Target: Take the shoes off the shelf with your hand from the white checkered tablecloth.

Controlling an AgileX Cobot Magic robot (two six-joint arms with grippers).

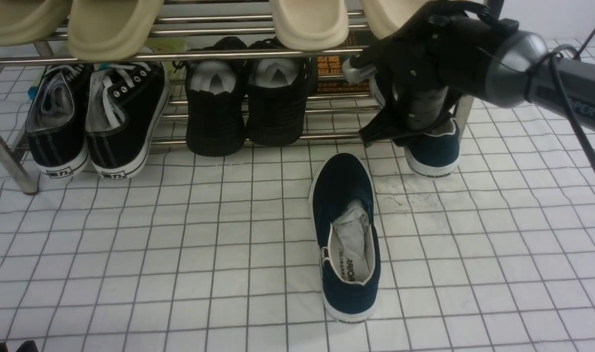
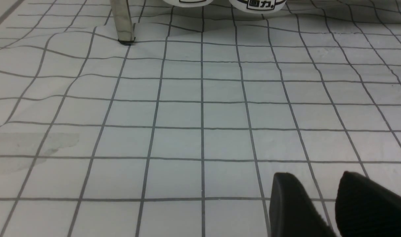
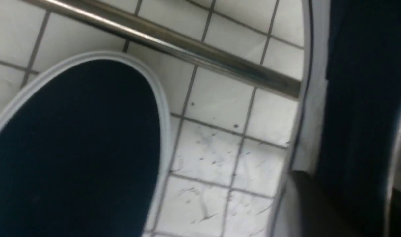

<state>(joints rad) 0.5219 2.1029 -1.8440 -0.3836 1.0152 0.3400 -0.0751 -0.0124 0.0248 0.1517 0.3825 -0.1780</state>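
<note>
From where I stand, one navy-blue canvas slip-on (image 1: 349, 293) is already out, flat on the white checkered tablecloth (image 1: 229, 234) in front of the steel-tube shoe rack (image 1: 327, 137), its toe towards the rack and its heel towards the cloth's near side. Its mate (image 1: 434, 149) is at the right-hand end of the rack's lower tier, heel poking out past the front bar, sole facing down, most of it hidden behind the arm.

The right gripper (image 3: 348, 200) is at that second shoe, its fingers either side of the canvas side wall; whether they have clamped tight I can't tell. The left gripper (image 2: 317, 197) is idle over the cloth, fingers slightly apart with nothing between them.

I'd expect the shoe to be light for its size, with a soft upper that dents under a pinch, and a rubber sole that's firmer and grippy, so it may drag on the tubes or the cloth. The crumpled paper (image 1: 352, 230) in the free one could slip out if tipped. The side wall by the opening looks a fair hold, but the canvas may fold and let the heavier toe swing; biting low, near the rubber edge, should keep it steadier while it's lifted clear and set beside its partner.
</note>
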